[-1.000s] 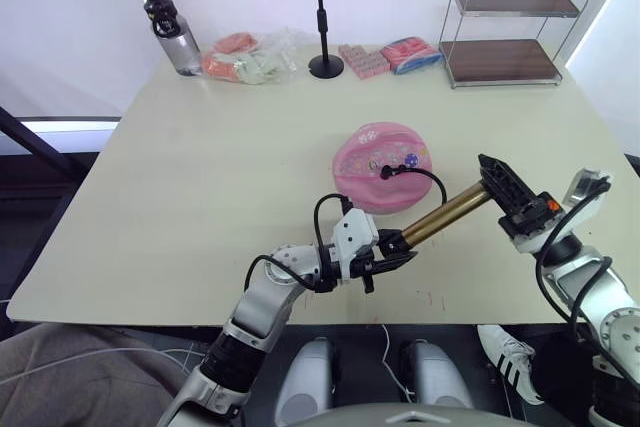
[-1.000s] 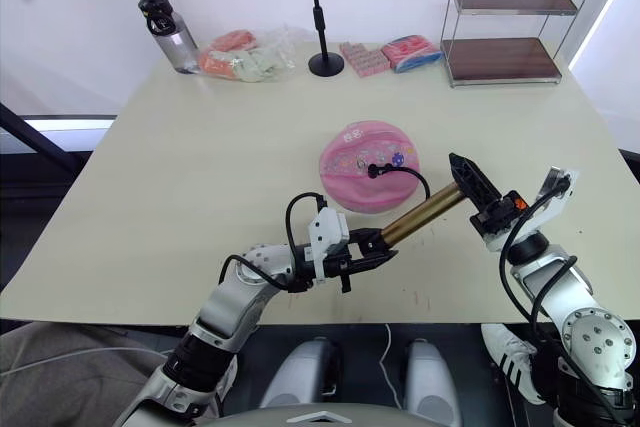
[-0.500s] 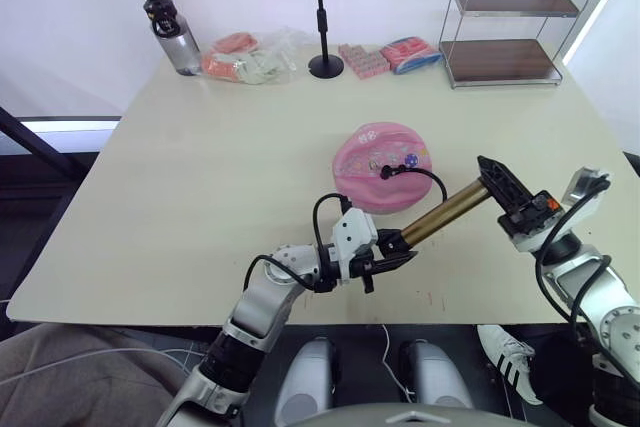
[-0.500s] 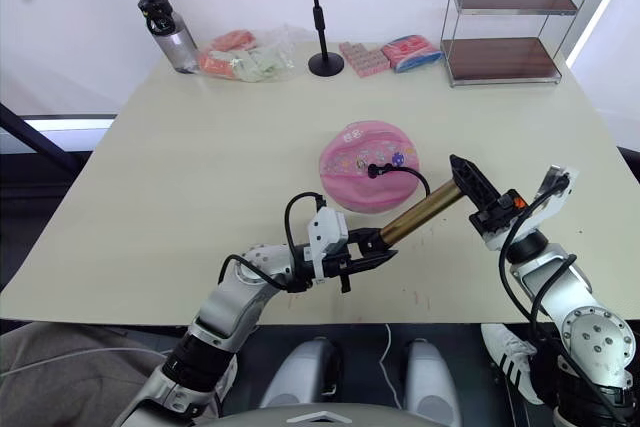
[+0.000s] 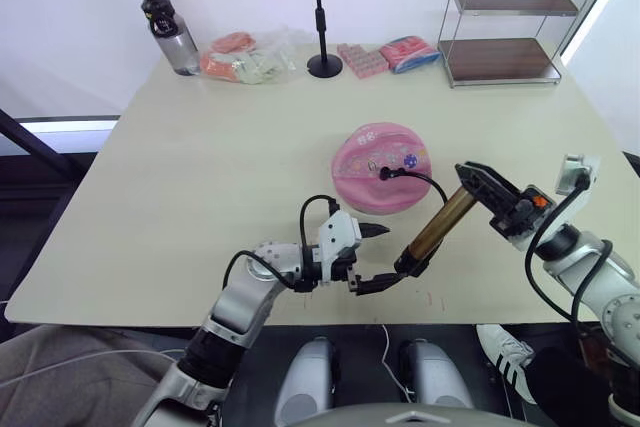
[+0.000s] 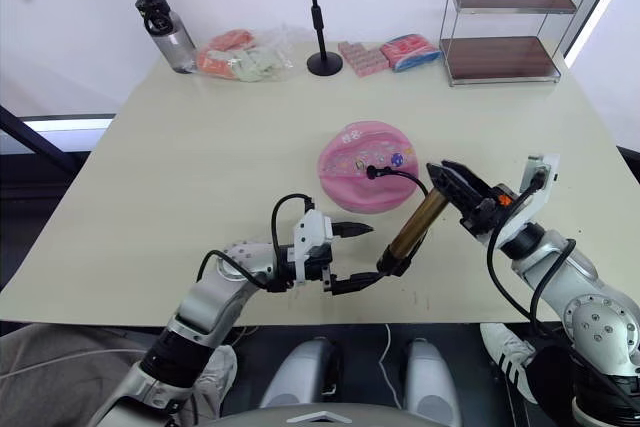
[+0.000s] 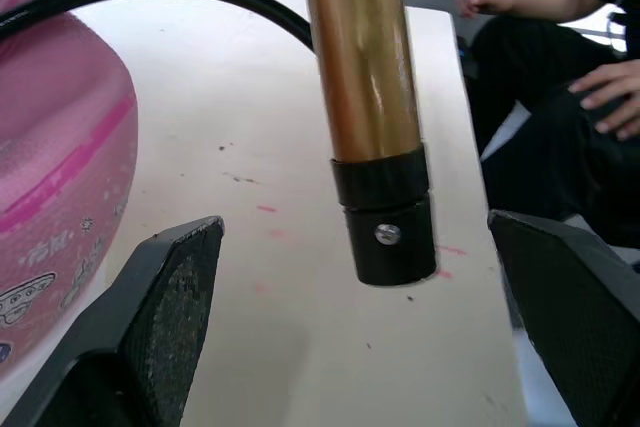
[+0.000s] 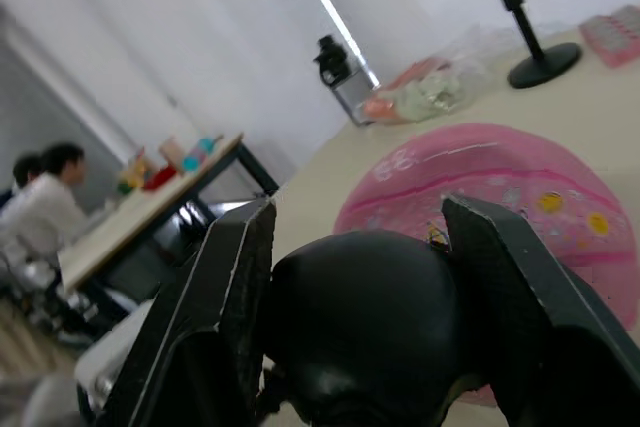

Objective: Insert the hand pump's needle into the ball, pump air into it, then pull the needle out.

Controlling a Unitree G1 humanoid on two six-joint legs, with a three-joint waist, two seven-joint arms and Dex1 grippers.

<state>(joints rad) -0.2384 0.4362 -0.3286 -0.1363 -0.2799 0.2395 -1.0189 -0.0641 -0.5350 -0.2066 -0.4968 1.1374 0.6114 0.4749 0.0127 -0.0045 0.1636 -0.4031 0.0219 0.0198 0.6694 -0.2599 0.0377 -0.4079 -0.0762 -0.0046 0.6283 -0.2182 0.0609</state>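
Since a second ago your left gripper (image 5: 371, 257) has let go of the hand pump (image 5: 437, 228) and now stands spread open at its near cap. The ball (image 5: 382, 166) lies mid-table with the hose plugged in; needle hidden. Your right gripper (image 5: 478, 185) clamps the pump's far end, steadying it. Far right, the wire shelf (image 5: 512, 23) holds nothing.

right pincer (image 6: 455, 187) gripping hand pump (image 6: 417, 223), left pincer (image 6: 352, 255) spread, ball (image 6: 365, 166)
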